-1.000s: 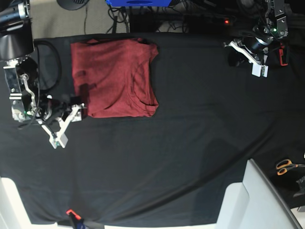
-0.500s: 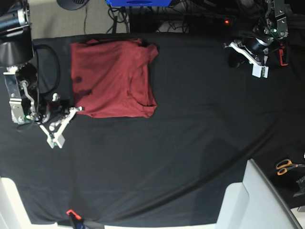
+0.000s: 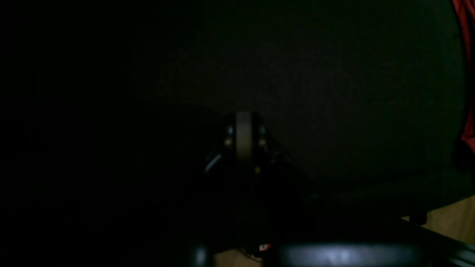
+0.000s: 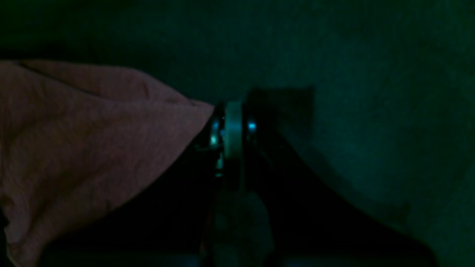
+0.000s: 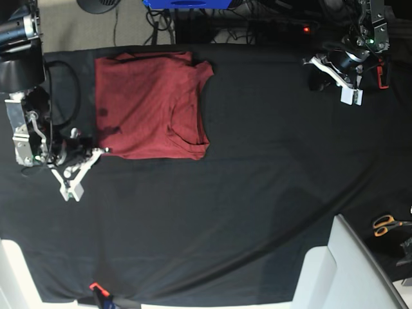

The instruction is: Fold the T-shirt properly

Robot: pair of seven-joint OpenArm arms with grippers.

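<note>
Right gripper is sitting low at the near-left part of the black tablecloth, jaws closed on the lower left corner of the T-shirt. From the right wrist view the two fingers are meeting in a single pale strip, and a corner of the T-shirt is lying just to their left, its tip pinched between them; whether the cloth is brushing the finger housing I cannot tell in this dim light.

Over on the other side, the left gripper is hanging near the far-right corner of the tablecloth, well apart from the shirt. Its wrist view is very dark, yet the fingertips are showing as one closed strip, gripping nothing, with only a thin red sliver of fabric at the right edge of the picture.

Looking at the base view, the T-shirt is lying folded into a roughly rectangular block at the far-left part of the cloth, its neckline curve facing right and its lower left corner pointing toward the right gripper. Orange-handled scissors are resting at the right edge, beside a pale grey panel.
</note>
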